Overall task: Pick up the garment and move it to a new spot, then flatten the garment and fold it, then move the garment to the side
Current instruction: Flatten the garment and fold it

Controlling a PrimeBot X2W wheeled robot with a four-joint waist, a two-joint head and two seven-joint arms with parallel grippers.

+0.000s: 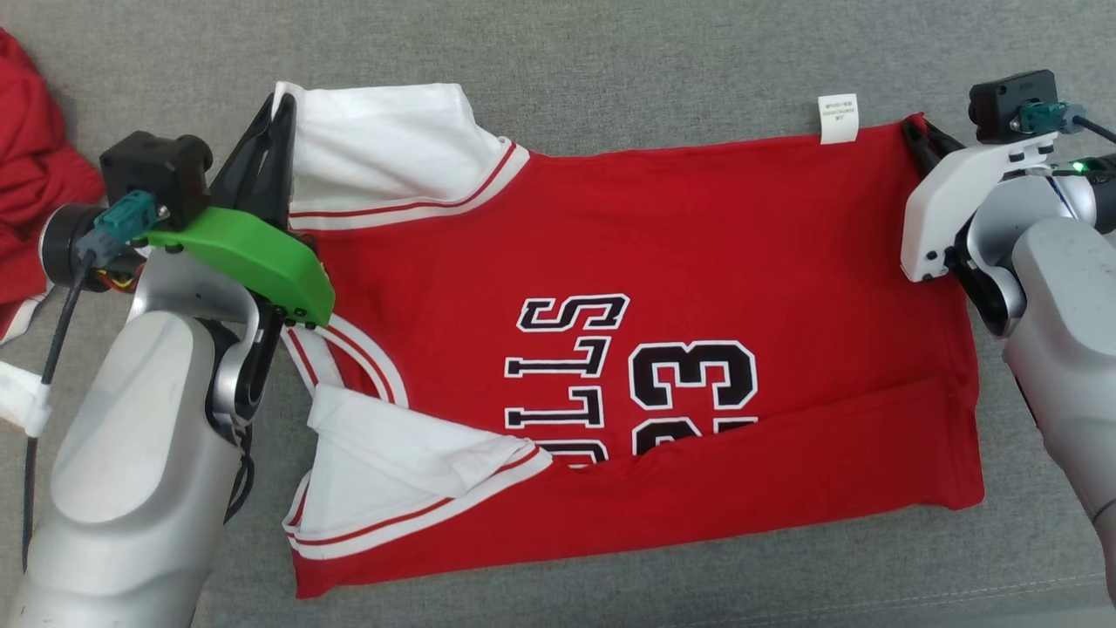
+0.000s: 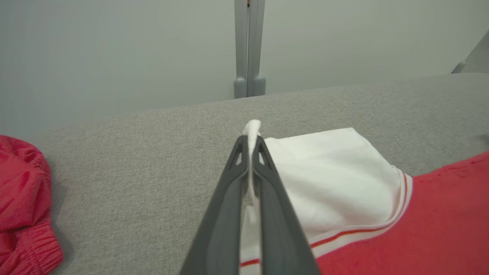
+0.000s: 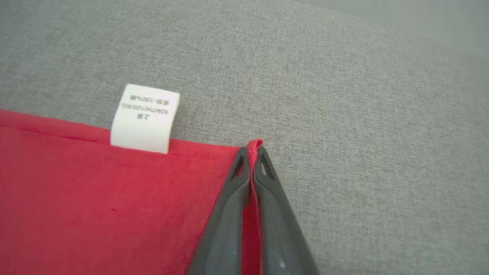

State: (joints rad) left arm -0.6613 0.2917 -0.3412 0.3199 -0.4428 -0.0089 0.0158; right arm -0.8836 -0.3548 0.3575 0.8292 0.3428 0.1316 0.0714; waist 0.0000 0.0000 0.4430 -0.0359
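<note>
The garment [image 1: 628, 262] is a red jersey with white sleeves, black lettering and the number 23, spread on the grey surface with its near edge folded over. My left gripper [image 1: 277, 109] is shut on the edge of the far white sleeve [image 2: 328, 172], whose fabric pokes out between the fingertips. My right gripper [image 1: 914, 126] is shut on the jersey's far right corner [image 3: 254, 144]. A white care label [image 3: 145, 118] sticks out of the far hem just left of that corner.
Another red cloth [image 1: 30, 166] lies bunched at the left edge of the grey surface [image 1: 663, 61]; it also appears at the left in the left wrist view [image 2: 23, 206]. A pale wall with a grey post [image 2: 248, 46] rises beyond the surface's far edge.
</note>
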